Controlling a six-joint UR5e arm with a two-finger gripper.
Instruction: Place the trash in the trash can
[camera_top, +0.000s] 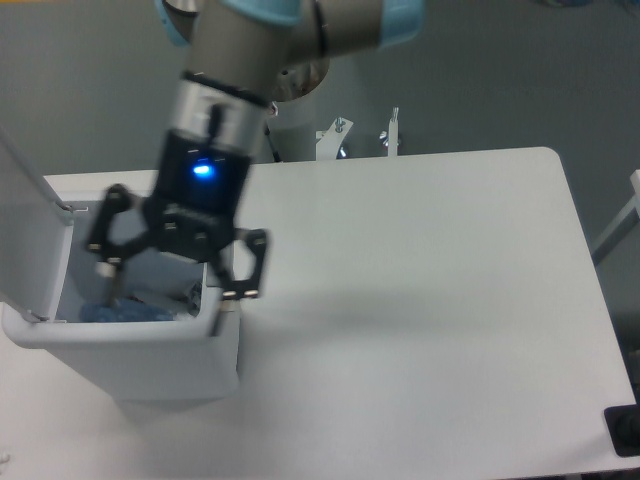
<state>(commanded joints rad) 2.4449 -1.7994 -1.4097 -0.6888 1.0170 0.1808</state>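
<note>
Bottle (125, 313) lies inside the trash can (130, 350). Gripper (172, 282), fingers spread wide and empty, should move clear toward three o'clock, avoiding the rim.

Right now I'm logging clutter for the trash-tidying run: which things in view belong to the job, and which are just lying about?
Part of the job:
- trash can, lid up
- bluish bottle, lying inside it
- gripper, open above the can

Just lying about:
- metal brackets behind the table
- dark object at the table's right corner
</note>
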